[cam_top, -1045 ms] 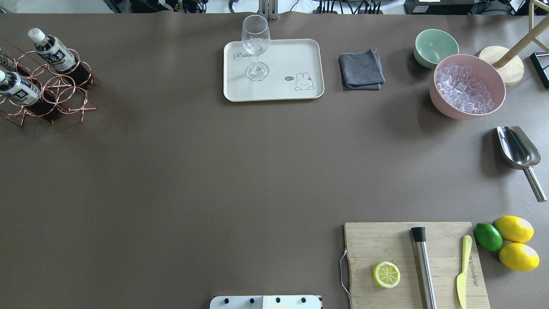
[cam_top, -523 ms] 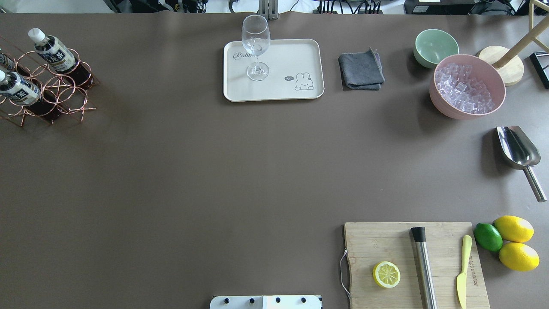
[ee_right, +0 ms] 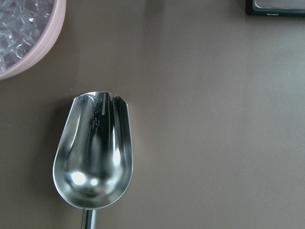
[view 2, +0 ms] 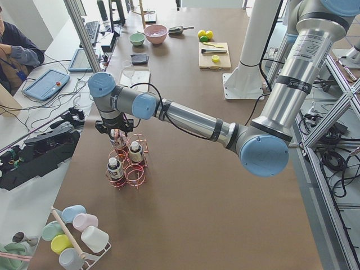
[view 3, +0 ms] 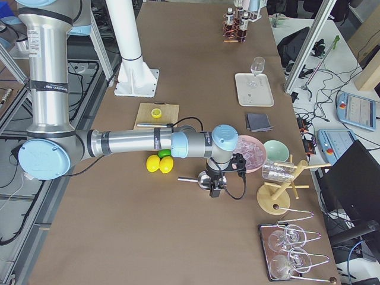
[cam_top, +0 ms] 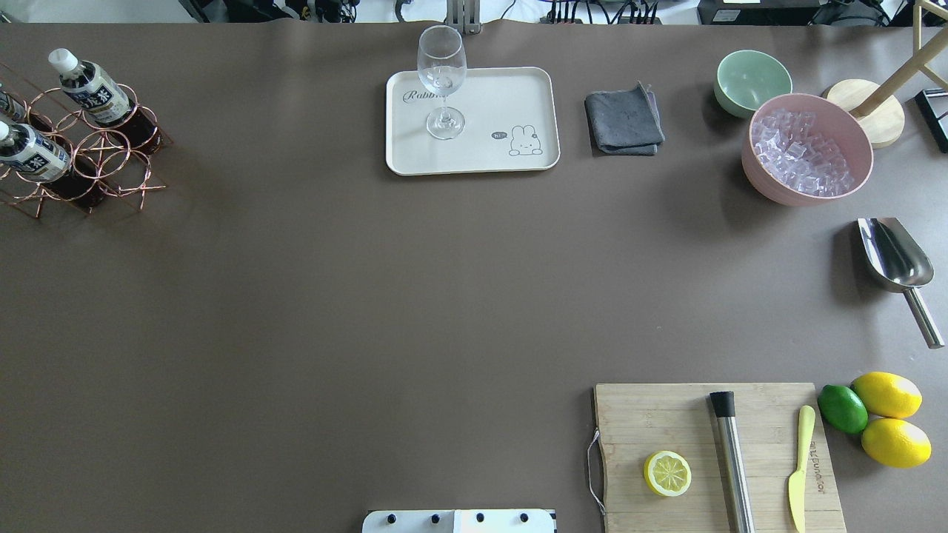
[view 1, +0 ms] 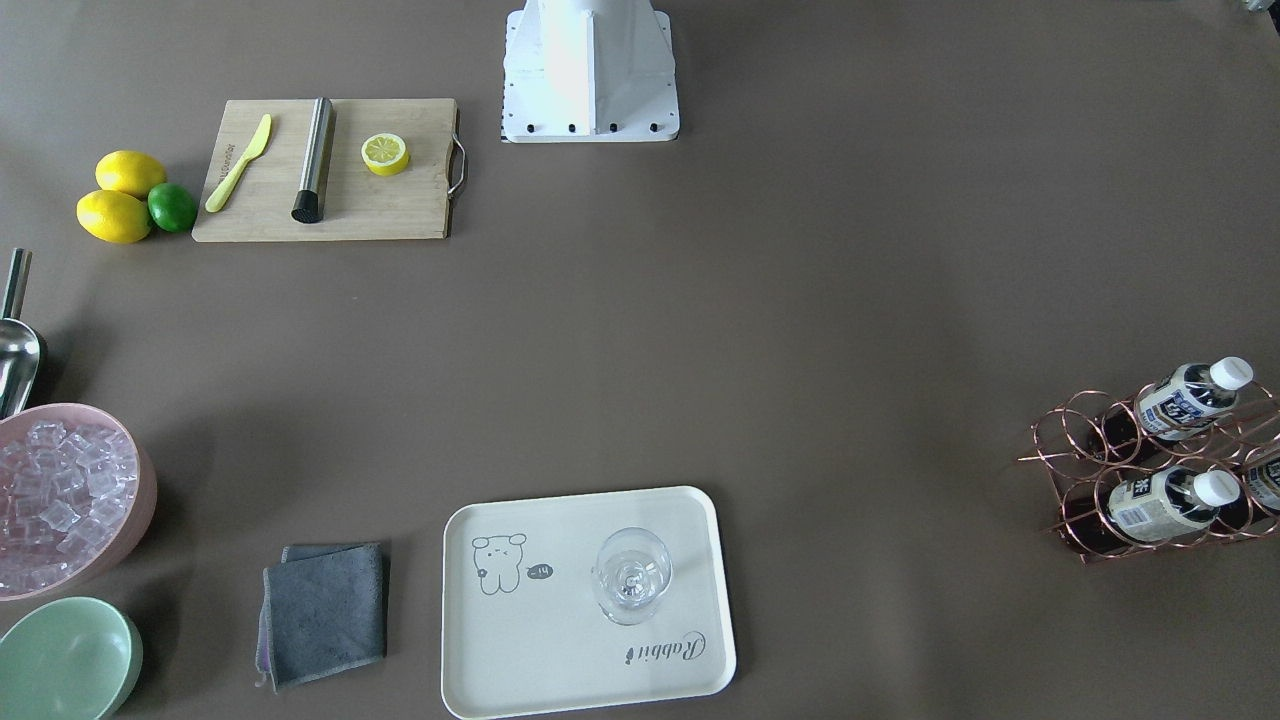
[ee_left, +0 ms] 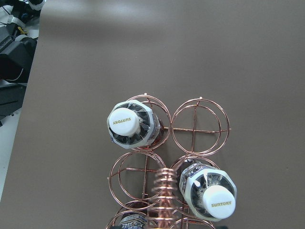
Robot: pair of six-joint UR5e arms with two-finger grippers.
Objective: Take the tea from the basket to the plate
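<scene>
Three tea bottles stand in the copper wire basket (cam_top: 111, 159) at the table's far left: one at the back (cam_top: 92, 89), one in front (cam_top: 29, 152), one cut off by the view's edge (cam_top: 7, 107). The left wrist view looks straight down on two white caps (ee_left: 126, 121) (ee_left: 214, 200) and the coiled handle (ee_left: 164, 191). My left gripper (view 2: 115, 132) hangs just above the basket (view 2: 132, 169); it is open, but I cannot tell how far or if it is closing. The cream plate (cam_top: 511, 96) holds a wine glass (cam_top: 442, 81). My right gripper (view 3: 215, 189) hovers over a metal scoop (ee_right: 93, 157); it is open.
A pink bowl of ice (cam_top: 807, 148), a mint-green bowl (cam_top: 752, 81) and a grey cloth (cam_top: 623, 122) lie right of the plate. A cutting board (cam_top: 666, 422) holds a lemon half, a muddler and a knife. Lemons and a lime (cam_top: 841, 409) sit beside it.
</scene>
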